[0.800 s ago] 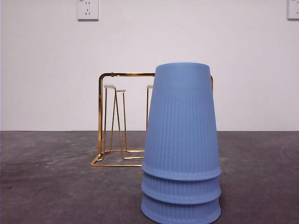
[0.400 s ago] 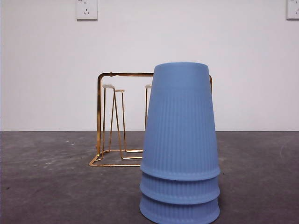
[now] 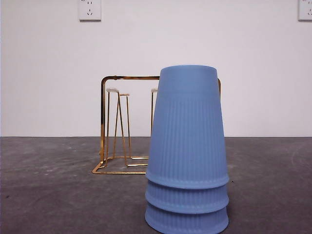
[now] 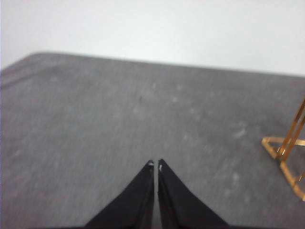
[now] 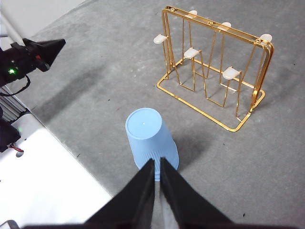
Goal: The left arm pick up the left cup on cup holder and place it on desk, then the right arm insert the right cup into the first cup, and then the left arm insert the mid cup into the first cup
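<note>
cups point(image 3: 186, 146): three nested upside down, lower centre, done | cup holder point(image 3: 114, 124): bare, behind | left gripper point(image 4: 156, 164): pinched together, empty, above desk point(image 4: 86, 124) | right gripper point(image 5: 157, 162): narrowed, empty, above stack

The cup stack point(image 3: 187, 151) and the cup holder point(image 3: 108, 126) sit slightly further left in the front view.

Plain white wall point(image 3: 156, 48) behind the desk point(image 3: 48, 195), evenly lit. Two white power sockets on the wall: one point(image 3: 89, 9) high at upper left, another point(image 3: 305, 9) cut off at the far right edge.
</note>
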Controlling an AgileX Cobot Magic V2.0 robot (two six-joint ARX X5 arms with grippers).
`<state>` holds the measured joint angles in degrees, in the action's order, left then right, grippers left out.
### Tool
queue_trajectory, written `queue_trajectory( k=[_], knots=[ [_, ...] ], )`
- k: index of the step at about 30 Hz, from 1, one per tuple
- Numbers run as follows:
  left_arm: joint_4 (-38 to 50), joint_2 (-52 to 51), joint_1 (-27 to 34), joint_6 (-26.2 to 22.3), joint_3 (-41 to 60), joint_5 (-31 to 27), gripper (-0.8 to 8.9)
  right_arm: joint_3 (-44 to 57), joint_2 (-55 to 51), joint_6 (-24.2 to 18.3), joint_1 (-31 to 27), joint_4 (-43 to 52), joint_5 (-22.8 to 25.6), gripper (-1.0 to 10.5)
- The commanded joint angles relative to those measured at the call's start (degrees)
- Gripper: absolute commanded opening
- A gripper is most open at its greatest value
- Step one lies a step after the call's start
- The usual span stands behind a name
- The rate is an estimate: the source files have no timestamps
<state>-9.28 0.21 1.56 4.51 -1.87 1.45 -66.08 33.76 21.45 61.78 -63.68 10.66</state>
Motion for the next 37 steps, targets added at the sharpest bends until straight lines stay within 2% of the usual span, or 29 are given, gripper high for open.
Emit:
queue_trajectory(
  k=[1,28,31,35,37],
  knots=[
    [-1.3,0.0,0.1,-3.5,1.2,-0.2,0.11,-0.9,0.2,0.0,0.6,0.6,0.1,0.1],
    [-1.4,0.0,0.0,-3.5,1.2,-0.2,0.11,-0.5,0.2,-0.2,-0.2,1.1,1.0,0.1],
    [-1.4,0.0,0.0,-3.4,1.2,-0.2,0.11,0.8,0.2,-2.8,-6.9,2.9,4.9,0.1],
    [-1.4,0.0,0.0,-3.5,1.2,-0.2,0.11,9.1,-2.0,-7.1,-21.0,11.6,4.1,0.1],
    [-1.4,0.0,0.0,-3.4,1.2,-0.2,0.11,15.0,-5.0,-10.1,-27.8,17.7,1.9,0.1]
  ],
)
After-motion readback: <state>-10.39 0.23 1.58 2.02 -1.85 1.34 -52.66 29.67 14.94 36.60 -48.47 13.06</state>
